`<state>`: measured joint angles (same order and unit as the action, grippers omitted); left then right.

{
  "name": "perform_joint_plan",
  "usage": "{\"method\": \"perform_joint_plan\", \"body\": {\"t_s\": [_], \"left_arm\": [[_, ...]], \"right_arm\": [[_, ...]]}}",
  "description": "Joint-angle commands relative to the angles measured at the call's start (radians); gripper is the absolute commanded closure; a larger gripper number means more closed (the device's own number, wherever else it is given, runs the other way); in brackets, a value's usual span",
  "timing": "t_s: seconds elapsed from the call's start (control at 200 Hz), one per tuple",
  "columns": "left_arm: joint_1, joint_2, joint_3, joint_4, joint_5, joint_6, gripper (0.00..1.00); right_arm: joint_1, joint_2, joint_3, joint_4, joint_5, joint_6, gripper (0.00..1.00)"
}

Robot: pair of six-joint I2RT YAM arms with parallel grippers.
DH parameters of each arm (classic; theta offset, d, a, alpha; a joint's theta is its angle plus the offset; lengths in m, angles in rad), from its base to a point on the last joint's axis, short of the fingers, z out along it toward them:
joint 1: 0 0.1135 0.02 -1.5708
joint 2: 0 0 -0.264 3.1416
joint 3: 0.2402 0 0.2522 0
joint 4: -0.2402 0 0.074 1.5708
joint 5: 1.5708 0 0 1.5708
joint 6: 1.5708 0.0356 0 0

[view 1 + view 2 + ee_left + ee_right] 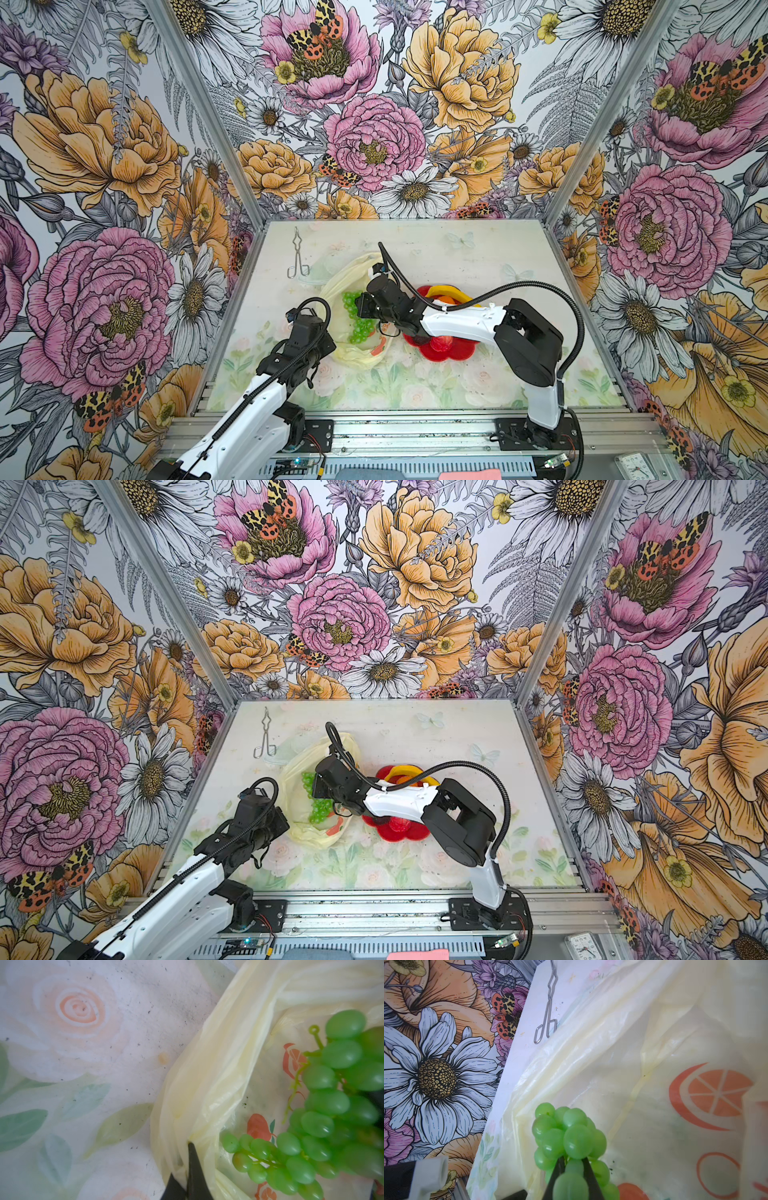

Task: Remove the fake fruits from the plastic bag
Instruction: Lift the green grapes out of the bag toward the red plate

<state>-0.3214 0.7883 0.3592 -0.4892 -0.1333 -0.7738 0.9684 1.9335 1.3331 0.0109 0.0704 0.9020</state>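
left gripper (187,1159): jaws pinched tight on a fold of the plastic bag (218,1064) | right gripper (574,1164): jaws narrowed around the green grape bunch (571,1138), one grape wedged between | bunch over the opened bag | bag at 9 o'clock of the red plate (457,353), which carries the banana (440,291)
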Motion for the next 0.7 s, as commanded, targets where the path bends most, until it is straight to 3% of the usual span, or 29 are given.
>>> {"method": "perform_joint_plan", "body": {"t_s": [0.0, 0.41, 0.696], "left_arm": [[0.022, 0.028, 0.04, 0.022, 0.024, 0.051, 1.0], [0.077, 0.068, 0.069, 0.024, 0.042, 0.118, 1.0], [0.091, 0.073, 0.061, 0.039, 0.042, 0.13, 1.0]], "right_arm": [[0.006, -0.127, -0.019, 0.025, 0.047, -0.106, 0.92], [-0.002, -0.409, -0.11, -0.08, 0.08, -0.291, 0.92], [-0.028, -0.656, -0.255, -0.256, 0.212, -0.31, 0.92]]}}
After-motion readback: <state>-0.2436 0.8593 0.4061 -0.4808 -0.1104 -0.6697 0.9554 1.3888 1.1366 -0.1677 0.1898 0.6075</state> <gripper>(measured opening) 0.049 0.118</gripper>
